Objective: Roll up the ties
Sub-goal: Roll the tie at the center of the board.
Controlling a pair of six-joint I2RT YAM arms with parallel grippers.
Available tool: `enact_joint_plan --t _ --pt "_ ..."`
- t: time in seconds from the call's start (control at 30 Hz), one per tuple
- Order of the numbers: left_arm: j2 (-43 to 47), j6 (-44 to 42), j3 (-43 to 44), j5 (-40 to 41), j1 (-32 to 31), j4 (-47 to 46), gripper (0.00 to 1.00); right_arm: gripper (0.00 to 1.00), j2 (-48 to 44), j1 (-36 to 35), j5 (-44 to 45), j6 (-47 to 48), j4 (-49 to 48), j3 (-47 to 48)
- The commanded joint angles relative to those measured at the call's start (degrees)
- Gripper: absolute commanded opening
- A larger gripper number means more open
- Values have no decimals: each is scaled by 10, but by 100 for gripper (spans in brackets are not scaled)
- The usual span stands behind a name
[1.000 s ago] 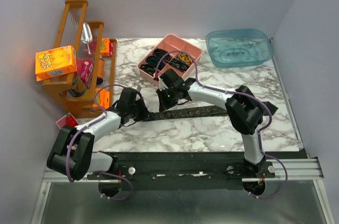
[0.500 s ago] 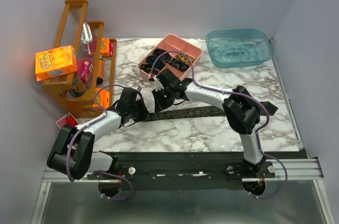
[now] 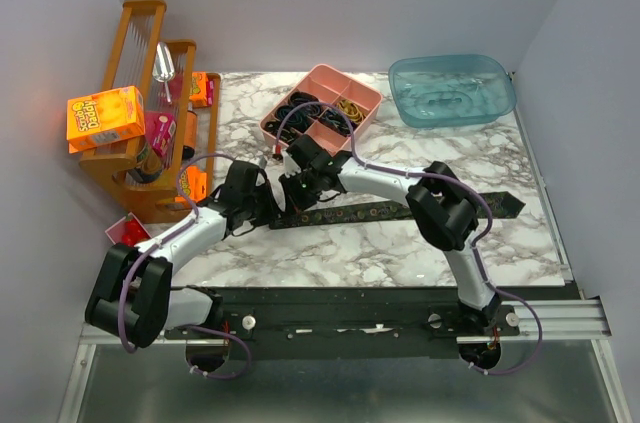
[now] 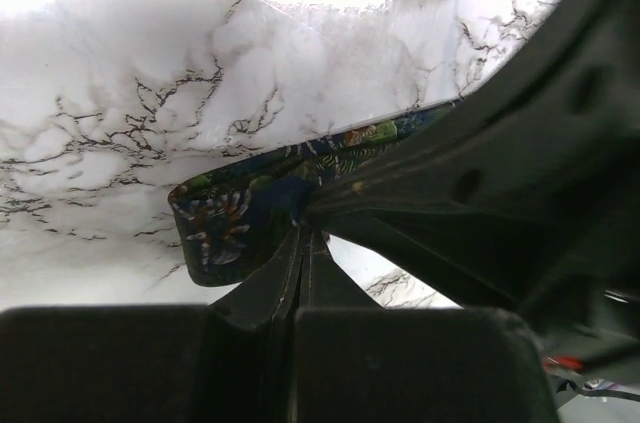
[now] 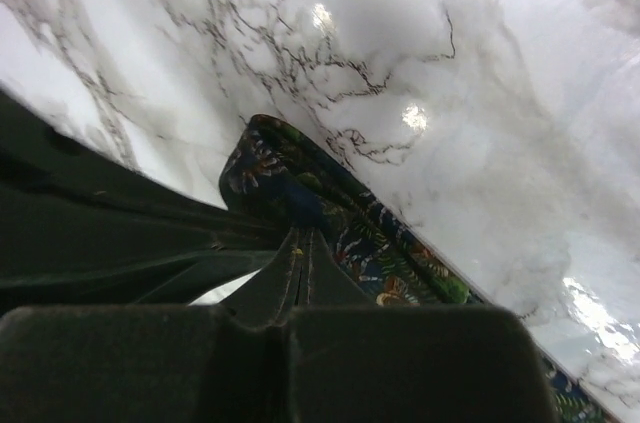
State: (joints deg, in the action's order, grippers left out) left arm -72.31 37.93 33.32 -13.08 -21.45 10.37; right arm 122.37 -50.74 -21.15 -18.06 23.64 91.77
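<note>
White marbled table (image 3: 380, 243) is seen from above, with a pink tray (image 3: 372, 101) at its far side taken as the landmark. One dark patterned tie (image 3: 400, 210) is laid flat on the table, just on the near side of the tray. Its long axis runs left to right, nearly parallel to the table's near edge. One end is found below the tray's left corner, and the pointed wide end is far out to the tray's right.

Both pincers are gathered at the end below the tray's left corner, almost touching each other. The left pincer (image 3: 272, 205) is brought in from the left, beyond the tie's end. The right pincer (image 3: 292, 191) is reached across from the right, its forearm lying roughly above and along the tie. In each wrist view the pincer is seen clenched, with a short upturned fold of the tie's end nipped at the fingertips. The fold is curled off the marble.

From both pincers, all the unrolled length is stretched away to the right, toward the wide end. The coming move is therefore judged to depend on turning the fold over along that axis, rightward. Neither arm is clearly nearer, since both are placed on the same end. The wide end is left free, well apart from both pincers.
</note>
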Motion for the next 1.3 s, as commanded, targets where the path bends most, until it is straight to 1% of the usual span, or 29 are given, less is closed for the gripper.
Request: enact_joint_plan --t 0.0,0.13,0.17,0.2,0.27,0.3,0.37,0.4,0.5,0.6,0.67,0.7,0.77,0.9,0.97,1.1,1.17,1.2,1.27 --pt "14 -8 10 12 -3 13 4 1 31 -10 -12 1 -4 11" --pt "27 -11 12 27 -2 26 6 1 45 -11 -8 1 -5 7" --pt "34 -12 15 36 -2 38 9 1 45 -11 -7 1 -5 4" --pt "38 -15 17 39 -1 42 19 1 45 -11 -1 1 -6 3" --pt "52 -19 19 51 0 57 29 1 45 -10 3 3 -5 1" --pt "56 -23 20 62 2 62 40 1 46 -10 8 4 -4 0" --pt "66 -27 20 75 6 73 51 1 50 -11 8 6 -4 1" --pt "69 -28 19 81 12 75 60 1 52 -10 7 6 -5 1" --pt "75 -33 13 78 25 76 68 1 53 -11 6 6 -4 -3" --pt "77 -31 -6 57 47 60 68 1 56 -10 3 8 -5 -3" --pt "79 -21 -30 27 66 42 69 1 60 -11 0 9 -3 -1" --pt "81 -17 -39 16 71 18 68 1 60 -11 -5 8 -3 -1" --pt "81 -8 -65 -11 75 -11 68 1 60 -10 -6 8 -3 -3" --pt "74 17 -98 -32 76 -81 66 1 63 -11 -10 9 -3 -2" --pt "69 23 -111 -35 76 -98 65 1 62 -10 -13 9 -3 -3" --pt "54 32 -128 -36 77 -139 56 1 65 -10 -14 9 -3 -3" --pt "53 37 -137 -35 77 -152 54 1 66 -10 -18 10 -3 -3" --pt "52 40 -140 -35 77 -164 51 1 65 -10 -19 11 -3 -3" --pt "52 44 -147 -35 77 -174 47 1 65 -10 -21 11 -3 -4"
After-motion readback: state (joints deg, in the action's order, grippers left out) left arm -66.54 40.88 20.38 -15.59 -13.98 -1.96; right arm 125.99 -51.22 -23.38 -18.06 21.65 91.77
